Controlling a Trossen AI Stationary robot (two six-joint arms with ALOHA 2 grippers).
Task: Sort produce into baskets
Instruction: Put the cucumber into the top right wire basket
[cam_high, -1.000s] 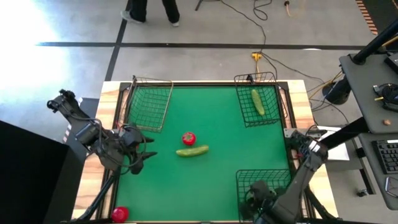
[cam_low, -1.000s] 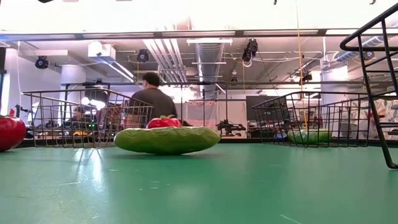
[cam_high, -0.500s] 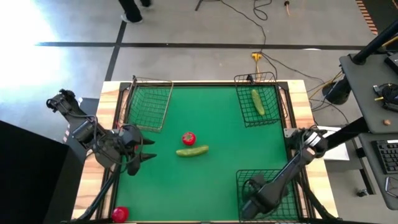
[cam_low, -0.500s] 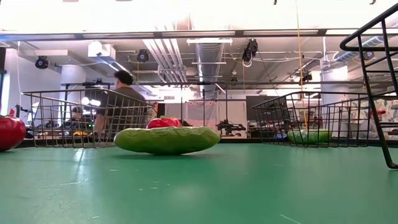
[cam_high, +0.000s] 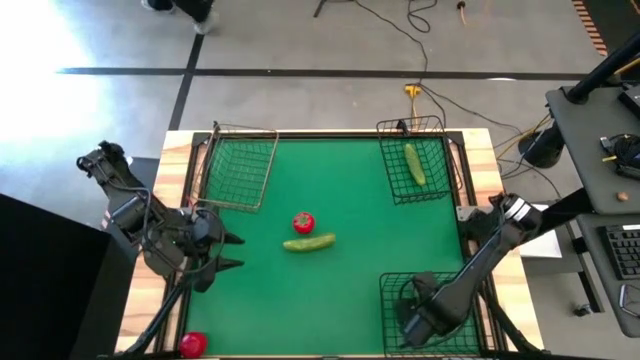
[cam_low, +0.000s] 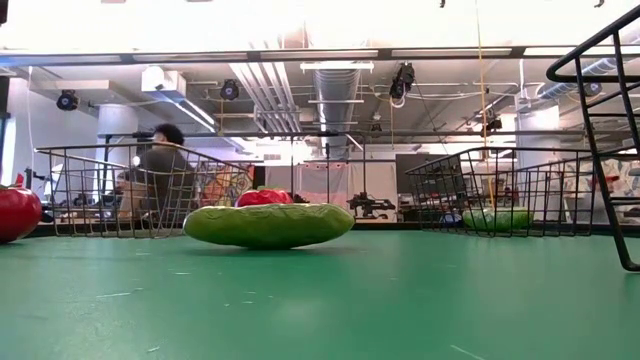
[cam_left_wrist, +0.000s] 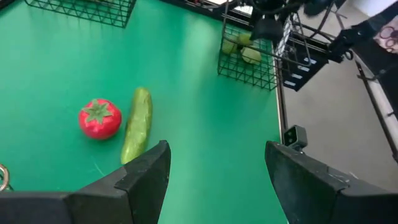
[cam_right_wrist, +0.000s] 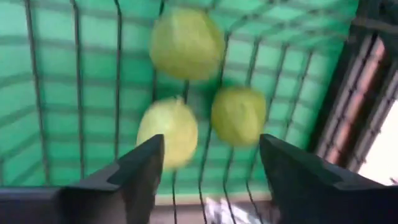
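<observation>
The right claw (cam_high: 413, 322), open and empty, has drawn back over the near basket (cam_high: 392, 288), three limes (cam_right_wrist: 186, 42) lying inside. The left claw (cam_high: 233, 251) waits open; tomato (cam_high: 303, 223) and cucumber (cam_high: 309, 242) unmoved mid-mat.

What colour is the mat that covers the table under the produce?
Green; the mat shows best in the high view.
</observation>
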